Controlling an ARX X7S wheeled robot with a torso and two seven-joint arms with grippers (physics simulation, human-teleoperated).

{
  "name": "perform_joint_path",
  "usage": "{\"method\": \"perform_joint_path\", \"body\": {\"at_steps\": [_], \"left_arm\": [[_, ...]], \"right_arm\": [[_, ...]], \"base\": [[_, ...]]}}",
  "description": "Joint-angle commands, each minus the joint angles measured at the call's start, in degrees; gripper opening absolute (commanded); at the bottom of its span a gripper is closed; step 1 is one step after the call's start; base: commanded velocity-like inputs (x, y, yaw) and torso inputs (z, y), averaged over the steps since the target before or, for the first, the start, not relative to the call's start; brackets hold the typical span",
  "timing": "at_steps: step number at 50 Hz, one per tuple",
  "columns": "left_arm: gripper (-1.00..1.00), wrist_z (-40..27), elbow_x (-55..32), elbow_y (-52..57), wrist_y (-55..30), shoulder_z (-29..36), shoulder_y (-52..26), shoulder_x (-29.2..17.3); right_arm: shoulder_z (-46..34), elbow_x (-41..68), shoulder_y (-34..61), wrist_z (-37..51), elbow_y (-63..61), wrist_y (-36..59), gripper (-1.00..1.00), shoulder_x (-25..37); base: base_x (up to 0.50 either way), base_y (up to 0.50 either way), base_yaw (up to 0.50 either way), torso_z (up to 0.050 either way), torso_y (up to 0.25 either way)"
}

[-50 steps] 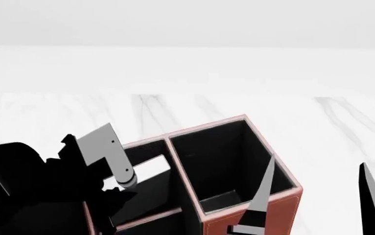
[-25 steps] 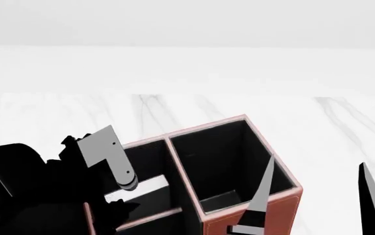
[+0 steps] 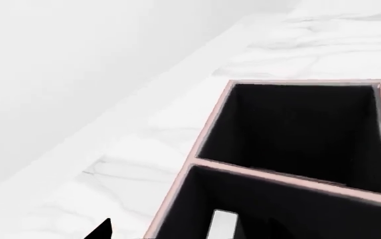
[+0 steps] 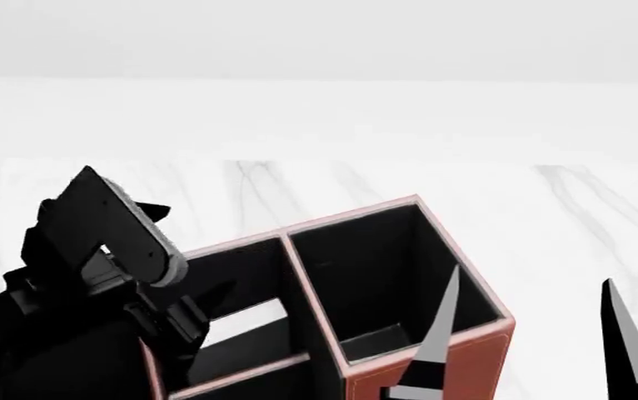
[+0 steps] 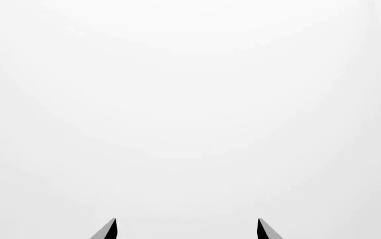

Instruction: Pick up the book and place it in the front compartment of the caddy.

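The caddy (image 4: 469,354) is reddish-brown with pale rims and black cells, low in the middle of the head view. It also fills the lower right of the left wrist view (image 3: 207,132). The book shows only as a white page edge (image 4: 246,321) down inside the cell left of the large square cell, and as a pale strip in the left wrist view (image 3: 224,224). My left gripper (image 4: 186,321) hangs above that cell, apart from the book. Both of its fingertips (image 3: 102,230) show, set wide. My right gripper (image 4: 530,350) is open and empty beside the caddy's right corner, and its tips show apart in the right wrist view (image 5: 186,229).
The white marble tabletop (image 4: 585,208) runs around the caddy to a plain white wall behind. The right wrist view shows only blank white beyond my fingertips.
The book's white edge sank lower into the cell, then stayed there. My left arm has since lifted and turned above the cell. The right gripper barely moved.
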Motion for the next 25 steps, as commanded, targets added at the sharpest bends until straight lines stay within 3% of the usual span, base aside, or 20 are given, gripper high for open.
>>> {"method": "perform_joint_path", "body": {"at_steps": [1,3,5,8,15,25], "left_arm": [[1.0,-20.53,-6.88,21.15,12.54,-15.45,12.96,-8.8],[1.0,-21.93,-3.31,24.78,15.89,-15.86,16.07,-10.64],[1.0,-23.83,-0.44,27.26,26.91,-19.99,23.61,-11.66],[1.0,-25.96,6.63,28.87,36.02,-20.96,32.68,-12.27],[1.0,-31.59,14.5,34.23,43.18,-22.9,41.2,-14.99],[1.0,-35.06,22.79,32.19,52.85,-24.24,50.46,-13.89]], "right_arm": [[0.76,-1.18,-0.33,-1.41,0.49,-0.22,1.0,-1.24],[0.65,-1.41,-0.53,-1.43,0.9,-0.57,1.0,-1.27],[0.25,-1.67,-0.4,-1.25,0.59,-0.07,1.0,-1.36],[-0.05,-1.85,-0.12,-1.31,0.54,0.12,1.0,-1.3],[-0.03,-2.01,-0.5,-1.29,1.3,-0.44,1.0,-1.15],[-0.24,-2.12,-0.24,-0.95,1.07,0.4,1.0,-1.03]], "base": [[0.0,0.0,0.0,0.0,0.0],[0.0,0.0,0.0,0.0,0.0],[0.0,0.0,0.0,0.0,0.0],[0.0,0.0,0.0,0.0,0.0],[0.0,0.0,0.0,0.0,0.0],[0.0,0.0,0.0,0.0,0.0]]}}
